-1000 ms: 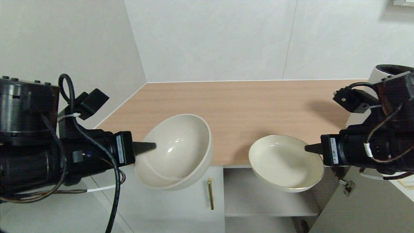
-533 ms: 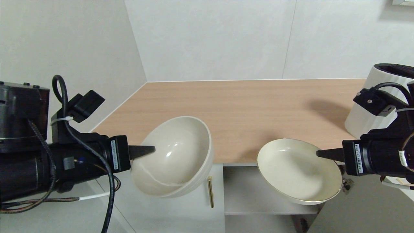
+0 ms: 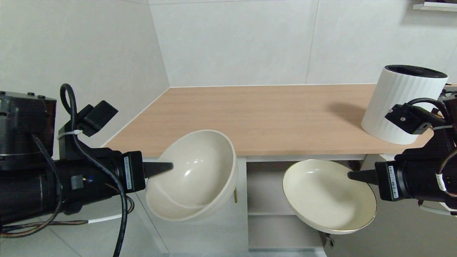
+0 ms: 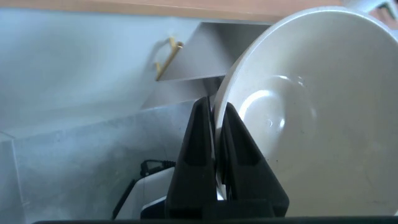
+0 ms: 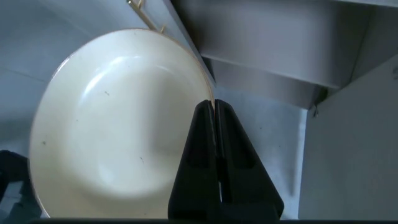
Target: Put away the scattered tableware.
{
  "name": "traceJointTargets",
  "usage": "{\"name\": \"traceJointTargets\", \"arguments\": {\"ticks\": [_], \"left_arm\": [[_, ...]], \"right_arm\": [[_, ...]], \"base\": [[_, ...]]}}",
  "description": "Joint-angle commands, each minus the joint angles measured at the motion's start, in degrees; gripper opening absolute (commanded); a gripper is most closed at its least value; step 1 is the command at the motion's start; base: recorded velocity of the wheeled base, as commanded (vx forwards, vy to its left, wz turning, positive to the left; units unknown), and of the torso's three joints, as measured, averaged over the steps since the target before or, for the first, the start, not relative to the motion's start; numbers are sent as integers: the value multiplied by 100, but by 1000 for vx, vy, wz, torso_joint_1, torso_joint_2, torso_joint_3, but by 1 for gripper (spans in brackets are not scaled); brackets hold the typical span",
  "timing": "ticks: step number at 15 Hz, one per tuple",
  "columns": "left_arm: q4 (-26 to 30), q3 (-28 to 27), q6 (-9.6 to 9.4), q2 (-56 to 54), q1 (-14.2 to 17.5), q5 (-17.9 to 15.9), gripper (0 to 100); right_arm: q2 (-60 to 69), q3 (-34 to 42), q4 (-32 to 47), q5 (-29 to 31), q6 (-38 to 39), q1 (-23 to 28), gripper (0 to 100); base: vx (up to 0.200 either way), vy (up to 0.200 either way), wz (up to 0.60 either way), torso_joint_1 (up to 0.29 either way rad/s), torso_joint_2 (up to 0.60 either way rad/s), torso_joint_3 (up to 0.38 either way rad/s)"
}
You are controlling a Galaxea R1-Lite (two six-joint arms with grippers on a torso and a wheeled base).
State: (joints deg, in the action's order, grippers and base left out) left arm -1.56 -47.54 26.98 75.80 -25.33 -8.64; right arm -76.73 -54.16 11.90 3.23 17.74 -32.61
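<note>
While both arms hang in front of the counter, we've got one piece of tableware in each of them. The left gripper [image 3: 167,166] is clamped on the rim of a deep cream bowl [image 3: 194,175], with one finger inside the wall and one outside. The bowl is up in the air, tipped so we can see into it, right in front of the grey cabinet front with the gold handle [image 4: 165,56]. Its top edge overlaps the front lip of the wooden countertop [image 3: 257,117] in the head view, but it isn't resting on it. Over on the other side, the right gripper [image 3: 351,175] is pinched tight on the edge of a shallow cream plate [image 3: 326,196] with a thin gold rim. We see that one tilted too, held above counter level in front of the open cabinet compartment [image 3: 264,185] with its shelf. Bowl and plate are clearly apart from each other. Up on the countertop, toward the robot's right, stands a white ribbed cylindrical container [image 3: 400,103] with a dark inside, upright and near the front edge.
</note>
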Motion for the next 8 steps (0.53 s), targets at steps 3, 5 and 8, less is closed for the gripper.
{"name": "traceJointTargets", "arguments": {"ticks": [3, 5, 8], "left_arm": [[-2, -1, 0, 75, 2, 3, 0], [-2, -1, 0, 154, 2, 3, 0], [-2, -1, 0, 207, -7, 3, 0]], "right_arm": [[-141, 11, -12, 2, 10, 0, 0], [-150, 20, -38, 2, 10, 9, 0], [-220, 37, -38, 2, 10, 9, 0]], "base": [[0, 0, 0, 0, 0, 0], [0, 0, 0, 0, 0, 0], [0, 0, 0, 0, 0, 0]]}}
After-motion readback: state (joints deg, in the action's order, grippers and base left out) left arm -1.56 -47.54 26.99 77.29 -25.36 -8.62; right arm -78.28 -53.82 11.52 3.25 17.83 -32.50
